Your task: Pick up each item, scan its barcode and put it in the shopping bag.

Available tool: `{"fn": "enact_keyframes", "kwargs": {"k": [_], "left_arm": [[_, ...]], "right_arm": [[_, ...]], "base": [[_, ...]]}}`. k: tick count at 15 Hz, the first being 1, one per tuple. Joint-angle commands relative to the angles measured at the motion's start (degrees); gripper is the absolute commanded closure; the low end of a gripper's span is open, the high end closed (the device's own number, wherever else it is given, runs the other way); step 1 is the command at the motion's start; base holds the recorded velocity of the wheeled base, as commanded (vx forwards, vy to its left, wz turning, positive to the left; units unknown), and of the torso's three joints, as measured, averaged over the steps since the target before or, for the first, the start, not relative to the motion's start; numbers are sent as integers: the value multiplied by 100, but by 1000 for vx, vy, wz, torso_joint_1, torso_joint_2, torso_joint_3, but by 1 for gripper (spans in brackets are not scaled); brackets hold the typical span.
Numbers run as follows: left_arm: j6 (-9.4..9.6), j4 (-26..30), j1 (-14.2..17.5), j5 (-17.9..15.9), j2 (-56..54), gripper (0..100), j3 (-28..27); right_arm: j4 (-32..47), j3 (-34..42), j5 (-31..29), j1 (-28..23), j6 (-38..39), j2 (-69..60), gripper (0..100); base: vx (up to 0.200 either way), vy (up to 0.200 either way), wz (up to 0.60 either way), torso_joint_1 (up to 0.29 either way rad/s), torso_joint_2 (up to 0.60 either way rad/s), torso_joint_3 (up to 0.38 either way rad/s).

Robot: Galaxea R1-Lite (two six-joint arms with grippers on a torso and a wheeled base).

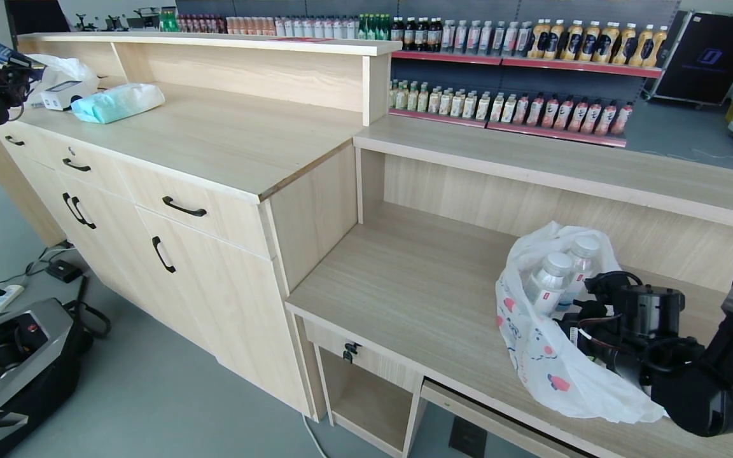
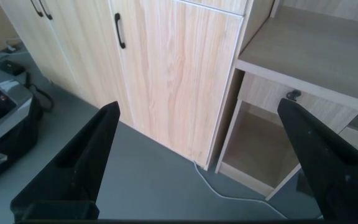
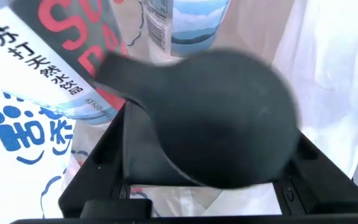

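Right gripper [image 1: 595,315], lower right of the frame, sits at the mouth of the shopping bag [image 1: 551,369] on the wooden surface [image 1: 417,280]; I cannot tell its grip. Two capped bottles [image 1: 548,280] stand inside. Left gripper [image 2: 197,106] hangs over the grey floor [image 2: 154,174], jaws wide apart.

two bottles [image 1: 551,273] in the shopping bag [image 1: 551,362]: caps and shoulders show, lower parts hidden behind the bag's wall. right gripper [image 1: 595,318]: front end hidden in the bag's mouth. right wrist view: a blurred dark round shape [image 3: 219,118] covers the middle; a bottle label [image 3: 42,62] is cut off at the edge. left gripper [image 2: 194,165]: both fingers [image 2: 73,168] run off the picture's edge. far shelf bottles [image 1: 506,105]: labels too small to tell.
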Motion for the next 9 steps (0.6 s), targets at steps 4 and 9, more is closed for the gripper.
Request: {"fn": "enact_keyframes", "kwargs": {"k": [4, 9], "left_arm": [[-2, 0, 1, 2, 2, 0, 0], [-2, 0, 1, 2, 2, 0, 0]], "right_arm": [[229, 2, 9, 4, -5, -544, 0], [1626, 20, 27, 13, -1086, -3110, 0]], "base": [[0, 0, 0, 0, 0, 0], [0, 0, 0, 0, 0, 0]]}}
